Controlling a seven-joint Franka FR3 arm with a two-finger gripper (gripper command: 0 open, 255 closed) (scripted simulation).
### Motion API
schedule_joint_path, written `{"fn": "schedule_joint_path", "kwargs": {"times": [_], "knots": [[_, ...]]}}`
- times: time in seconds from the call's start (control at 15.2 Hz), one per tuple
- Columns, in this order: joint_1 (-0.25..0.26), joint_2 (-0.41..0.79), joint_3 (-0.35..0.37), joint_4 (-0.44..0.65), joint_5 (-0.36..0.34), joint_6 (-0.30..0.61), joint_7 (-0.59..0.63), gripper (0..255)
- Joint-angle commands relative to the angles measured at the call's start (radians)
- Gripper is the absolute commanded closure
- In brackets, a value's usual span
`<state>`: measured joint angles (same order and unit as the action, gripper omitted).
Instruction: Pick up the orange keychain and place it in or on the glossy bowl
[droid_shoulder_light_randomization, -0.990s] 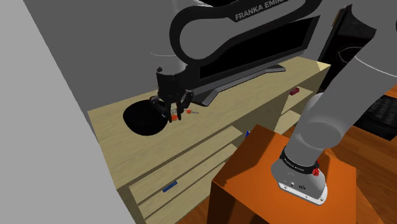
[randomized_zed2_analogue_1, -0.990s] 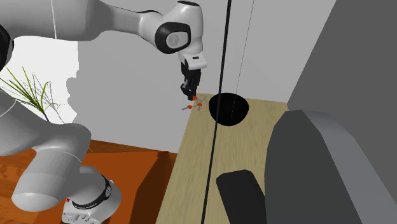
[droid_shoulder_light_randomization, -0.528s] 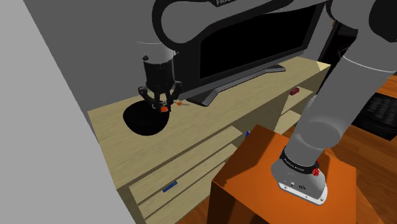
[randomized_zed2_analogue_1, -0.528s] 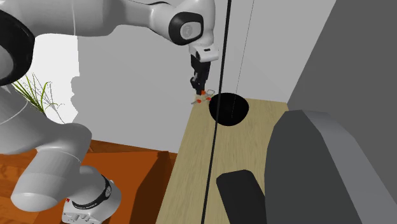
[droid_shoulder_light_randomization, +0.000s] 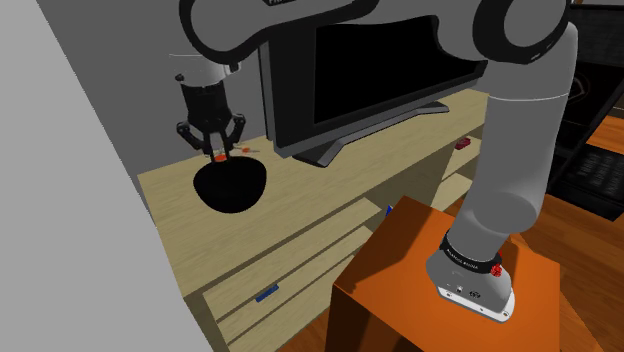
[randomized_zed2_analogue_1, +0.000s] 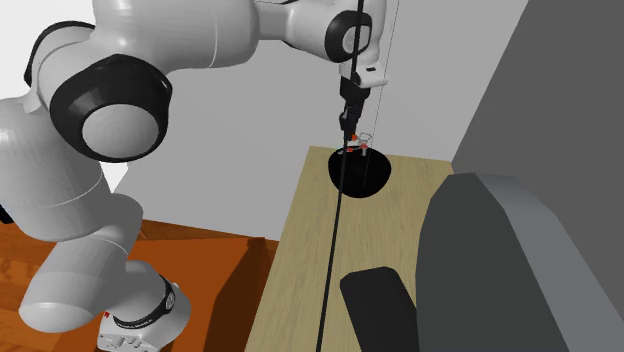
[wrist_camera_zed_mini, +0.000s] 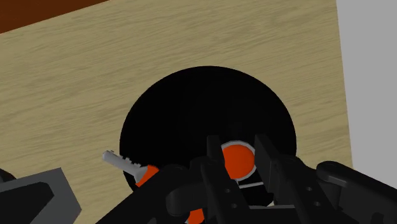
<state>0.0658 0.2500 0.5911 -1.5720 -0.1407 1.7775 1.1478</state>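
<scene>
My black gripper (droid_shoulder_light_randomization: 217, 152) hangs straight down over the black bowl (droid_shoulder_light_randomization: 231, 184), shut on the orange keychain (droid_shoulder_light_randomization: 218, 157). In the wrist view my gripper (wrist_camera_zed_mini: 236, 164) clasps an orange round tag (wrist_camera_zed_mini: 236, 159), and a grey key (wrist_camera_zed_mini: 121, 161) with an orange head dangles beside the fingers, all above the dark hollow of the bowl (wrist_camera_zed_mini: 191, 108). In the second exterior view the keychain (randomized_zed2_analogue_1: 356, 146) sits just above the bowl (randomized_zed2_analogue_1: 362, 172), below the gripper (randomized_zed2_analogue_1: 350, 128).
The bowl rests on a light wooden TV stand (droid_shoulder_light_randomization: 330, 190) near the grey wall. A large black television (droid_shoulder_light_randomization: 390, 70) stands to the shoulder view's right of the bowl. A small red object (droid_shoulder_light_randomization: 462, 143) lies far along on a shelf below the top. My orange stand (droid_shoulder_light_randomization: 420, 270) is below.
My arm has swung toward the shoulder view's left, carrying the keychain from beside the television's foot to over the bowl. The grip has stayed shut.
</scene>
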Motion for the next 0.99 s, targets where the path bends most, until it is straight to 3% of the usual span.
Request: {"fn": "schedule_joint_path", "kwargs": {"times": [0.0, 0.92], "knots": [[0.011, 0.041, -0.004, 0.032, -0.022, 0.002, 0.008, 255], [0.006, 0.067, -0.015, -0.119, -0.043, 0.174, 0.024, 255]]}}
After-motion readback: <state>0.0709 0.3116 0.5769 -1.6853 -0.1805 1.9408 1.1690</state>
